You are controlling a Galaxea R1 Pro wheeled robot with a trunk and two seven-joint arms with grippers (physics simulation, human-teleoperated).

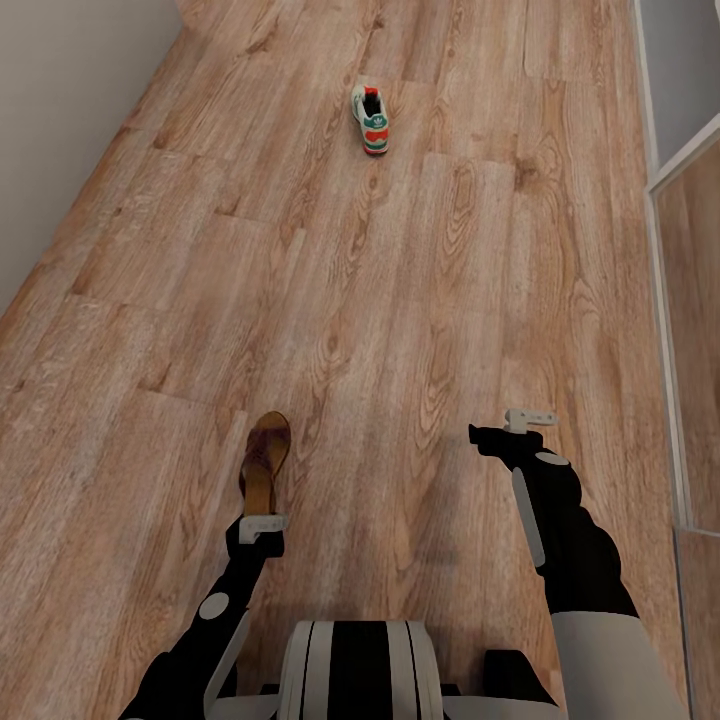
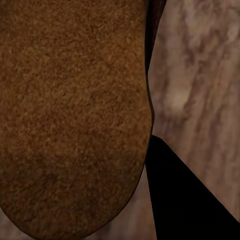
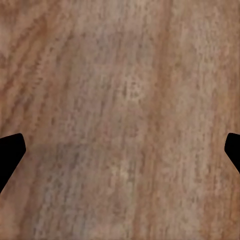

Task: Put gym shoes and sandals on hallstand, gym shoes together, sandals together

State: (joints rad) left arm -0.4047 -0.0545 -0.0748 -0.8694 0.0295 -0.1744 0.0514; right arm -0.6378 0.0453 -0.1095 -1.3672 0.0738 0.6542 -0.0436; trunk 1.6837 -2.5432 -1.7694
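Down the corridor we look, over a light brown wood-grain plank floor (image 1: 420,300). The left gripper (image 1: 263,523) sits right at the heel end of a dark brown leather slip-on sandal with a tan footbed (image 1: 265,458), which stretches away from the robot over the planks. From the left wrist camera that sandal (image 2: 75,115) is pressed up close, its brown grainy surface looming large with one dark finger (image 2: 185,200) beside it and floor grain behind. The gripper looks clamped on the sandal's heel, though the contact itself is hidden in the head view.

Over on the other side, the right gripper (image 1: 529,418) hangs above bare floor with nothing in it. The right wrist camera shows its two dark fingertips (image 3: 10,155) far apart at the edges, spread wide, with wood grain (image 3: 120,120) between them.

Far ahead, well apart from both arms, a white lace-up sneaker with green stripes and a red-orange tongue patch (image 1: 371,118) stands alone on the floor. A white frame edge (image 1: 655,190) runs along the right wall.
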